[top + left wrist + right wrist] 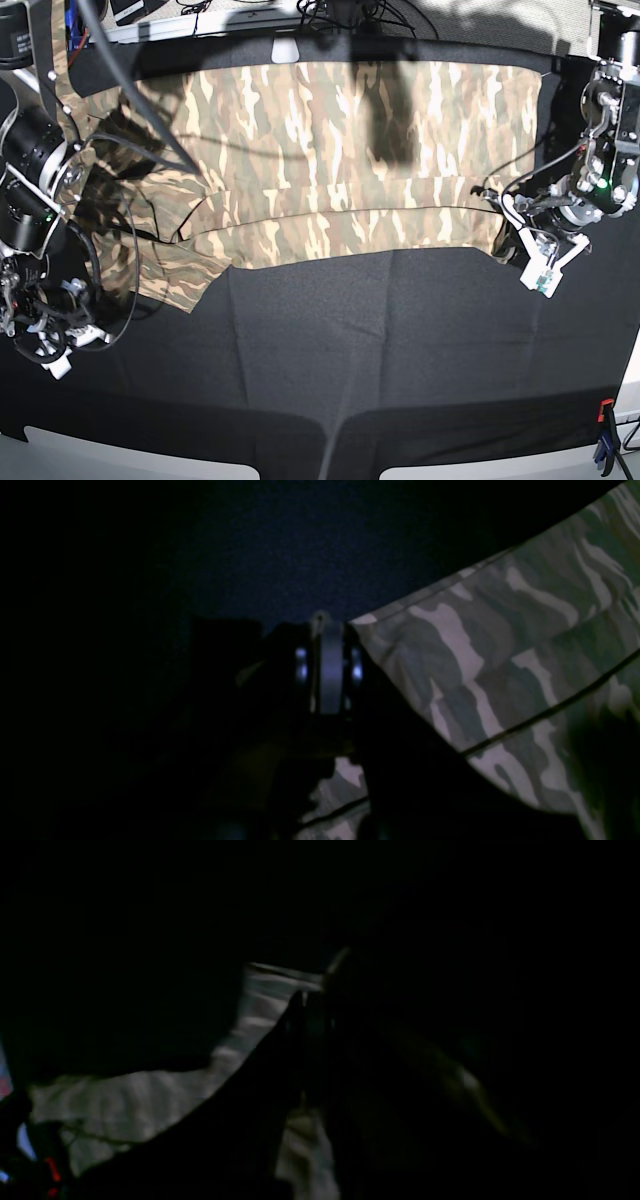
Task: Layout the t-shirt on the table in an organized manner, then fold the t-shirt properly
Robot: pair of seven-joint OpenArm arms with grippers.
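Note:
The camouflage t-shirt [350, 150] lies spread across the far half of the black table [380, 340], with a fold line running across its width and a sleeve bunched at the left [175, 265]. My left gripper [330, 630] is shut on the shirt's edge [500, 680], with a sliver of fabric showing between the fingertips. In the base view that gripper [505, 240] sits at the shirt's right edge. The right wrist view is very dark. There my right gripper [312, 1000] looks shut, with pale fabric [150, 1100] running into its fingers. Its fingertips are hidden in the base view.
The right arm's bulk [35, 200] and its cables crowd the table's left edge. A red and blue clamp [605, 440] grips the near right corner. Cables and a white object [285, 50] lie beyond the far edge. Bare black cloth fills the near half.

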